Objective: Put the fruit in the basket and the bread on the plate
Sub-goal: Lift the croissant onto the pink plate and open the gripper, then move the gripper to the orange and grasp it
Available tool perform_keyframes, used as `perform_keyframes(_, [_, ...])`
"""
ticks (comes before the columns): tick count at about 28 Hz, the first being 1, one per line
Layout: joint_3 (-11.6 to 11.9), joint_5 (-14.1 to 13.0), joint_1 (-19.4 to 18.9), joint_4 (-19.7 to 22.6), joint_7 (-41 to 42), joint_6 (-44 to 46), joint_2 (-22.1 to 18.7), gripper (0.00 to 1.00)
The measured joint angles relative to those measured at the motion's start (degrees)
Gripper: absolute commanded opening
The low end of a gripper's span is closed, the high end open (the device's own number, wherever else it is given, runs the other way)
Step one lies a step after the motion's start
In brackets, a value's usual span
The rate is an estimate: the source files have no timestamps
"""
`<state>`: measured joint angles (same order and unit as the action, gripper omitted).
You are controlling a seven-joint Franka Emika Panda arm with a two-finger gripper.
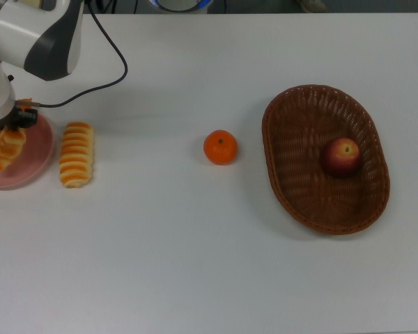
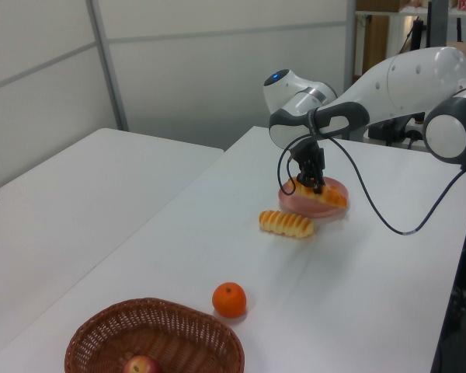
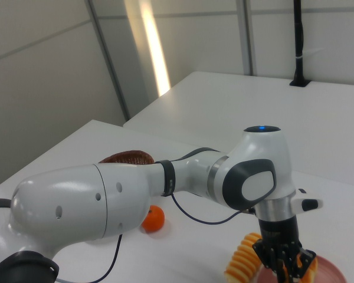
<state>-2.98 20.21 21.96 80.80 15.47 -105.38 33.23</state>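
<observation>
Robot jaws pinching a croissant over the pink plate, the plate partly hidden by arm and pastry.

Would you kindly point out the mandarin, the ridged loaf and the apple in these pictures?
mandarin (image 1: 220,147): top view, centre of its top, on the bare table.
ridged loaf (image 1: 76,154): top view, middle ridges, beside the plate.
apple (image 1: 342,156): top view, its red upper face, inside the basket.

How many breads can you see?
2. The braided croissant is held by the gripper over the pink plate; the ridged loaf lies on the table beside it.
</observation>
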Motion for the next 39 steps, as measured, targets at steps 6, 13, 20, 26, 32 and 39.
perform_keyframes(6, [-0.07, -1.03, -0.46, -0.43, 0.16, -0.07, -0.58, 1.00])
perform_keyframes(13, [-0.60, -5.87, -1.69, -0.74, 0.39, -0.07, -3.14, 1.00])
perform_keyframes(20, [-1.31, -8.07, -10.13, -0.68, 0.79, 3.50, -4.82, 1.00])
perform_keyframes(26, [-1.49, -8.09, -19.69, -0.66, 0.61, 9.79, -5.16, 1.00])
perform_keyframes(32, [-2.87, -8.09, -25.51, -0.34, 0.56, 13.77, -5.31, 1.00])
perform_keyframes(39, [-4.95, -8.09, -29.12, 1.35, 0.53, 15.93, -5.23, 1.00])
